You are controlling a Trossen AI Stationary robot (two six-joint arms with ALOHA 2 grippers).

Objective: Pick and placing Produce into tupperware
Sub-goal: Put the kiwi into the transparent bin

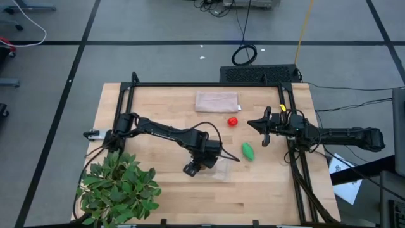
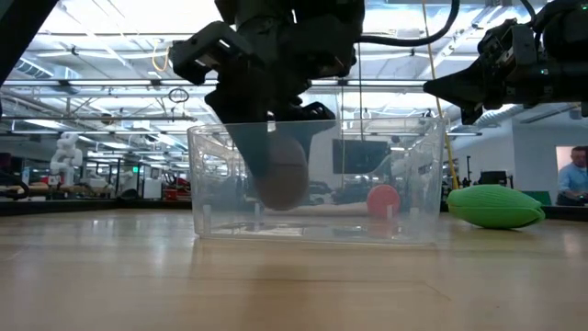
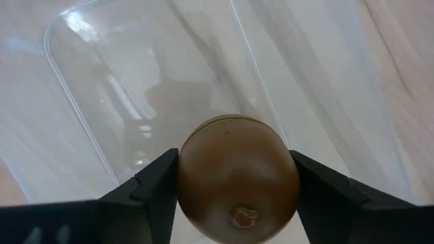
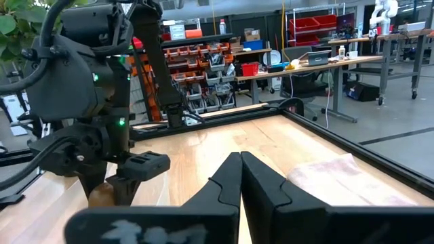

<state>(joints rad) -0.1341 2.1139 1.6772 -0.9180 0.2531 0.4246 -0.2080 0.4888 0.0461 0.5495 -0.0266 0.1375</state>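
Note:
My left gripper [image 1: 201, 158] hangs over the clear tupperware [image 1: 219, 168], shut on the brown kiwi [image 3: 237, 176]. In the low view the kiwi [image 2: 280, 175] sits inside the tupperware's walls [image 2: 413, 175], a little above its floor. The green oval [image 1: 247, 151] lies on the table just right of the tupperware. The red tomato [image 1: 233, 120] rests farther back. My right gripper [image 4: 241, 169] is shut on nothing and hovers near the table's right side [image 1: 266, 125], above table height. My left gripper pinches the kiwi between its two fingers [image 3: 152, 186], one on each of its long sides [image 3: 193, 177]. The fingers come from above, pointing down. The kiwi is lifted clear and hangs within the tupperware's walls without touching its floor.
A pinkish-beige flat cloth [image 1: 216, 101] lies near the table's far edge. A leafy potted plant [image 1: 117, 187] stands at the near left corner. A dark frame [image 1: 190, 84] runs along the far and side edges. Bare wood lies along the near edge.

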